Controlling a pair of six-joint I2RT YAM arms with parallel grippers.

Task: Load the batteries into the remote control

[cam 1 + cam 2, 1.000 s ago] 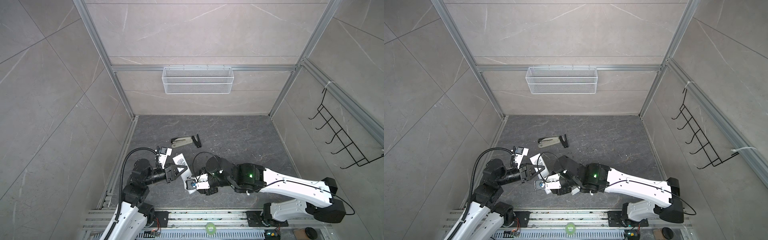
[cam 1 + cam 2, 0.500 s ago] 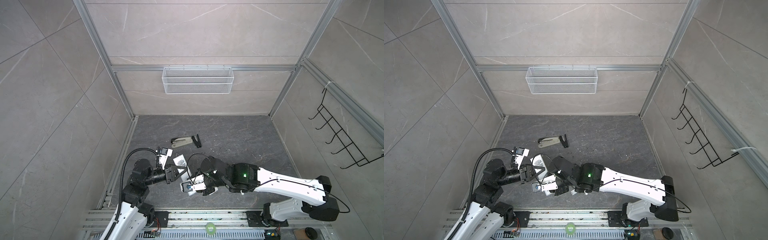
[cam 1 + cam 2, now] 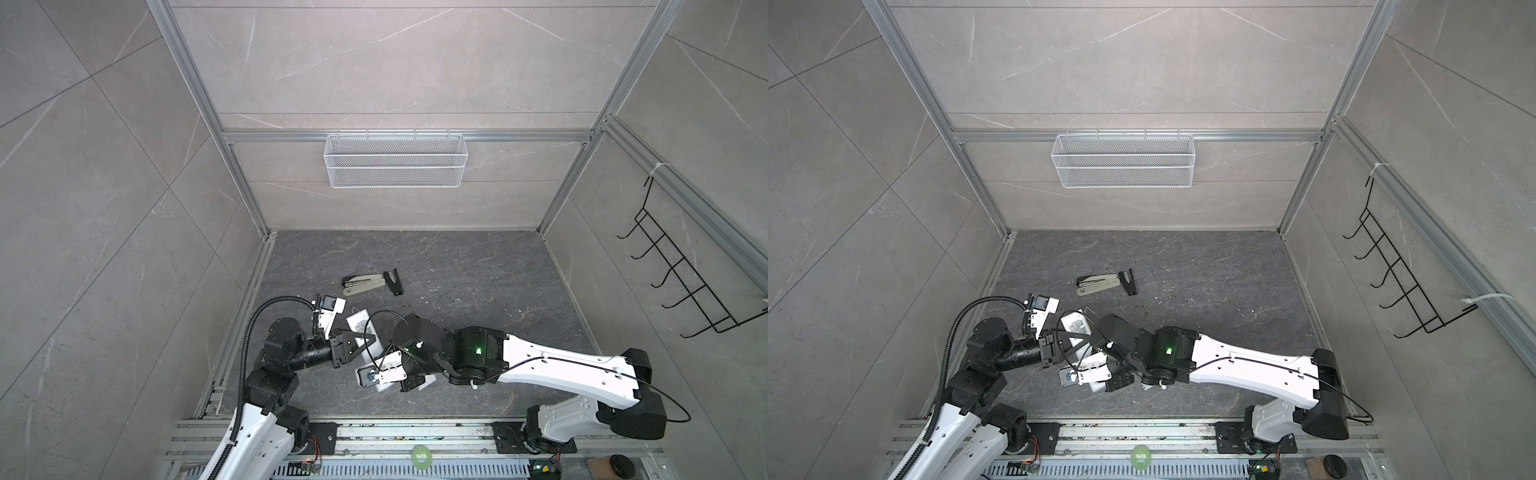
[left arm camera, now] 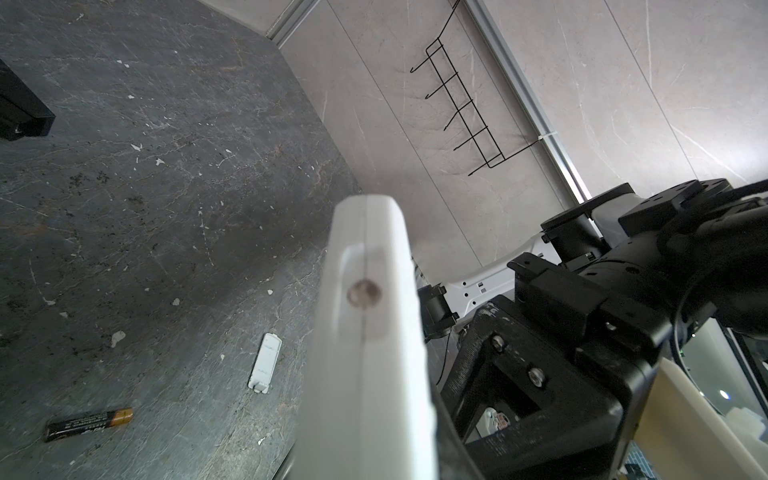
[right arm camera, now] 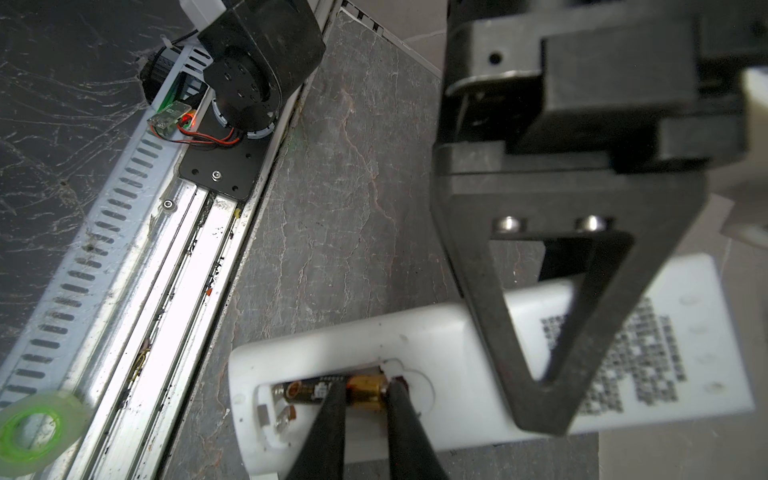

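ten items, listed nearest first.

1. green tape roll (image 3: 421, 456): lies on the metal rail (image 3: 374, 432) along the worktop's near edge, between the two arm bases.
2. remote control (image 5: 415, 332): white, back side up with its printed label showing. it is held close to the near edge, left of the middle of the worktop (image 3: 457, 270). the battery bay is open at the end nearer the rail. it hangs well above the slab.
3. left gripper (image 3: 368, 340): black, jaws clamped across the remote control's width, between the bay and the label.
4. right gripper (image 5: 365, 399): reaches across the middle from the right, its two fingertips still apart over the copper end of the bay battery.
5. bay battery (image 5: 365, 388): black with a copper band, lying lengthwise inside the open bay along one side. metal contacts show in the slot beside it.
6. loose battery (image 4: 89, 424): same kind, flat on the worktop, touching nothing. seen only from the left wrist; both top views hide it.
7. battery cover (image 4: 265, 363): small white strip, flat on the worktop, near the loose battery but apart from it.
8. stapler (image 3: 363, 284): beige and black, swung open, near the middle of the worktop, well apart from both grippers.
9. wire basket (image 3: 395, 166): white mesh, hung on the far wall.
10. hook rack (image 3: 681, 286): black wire, on the right wall.
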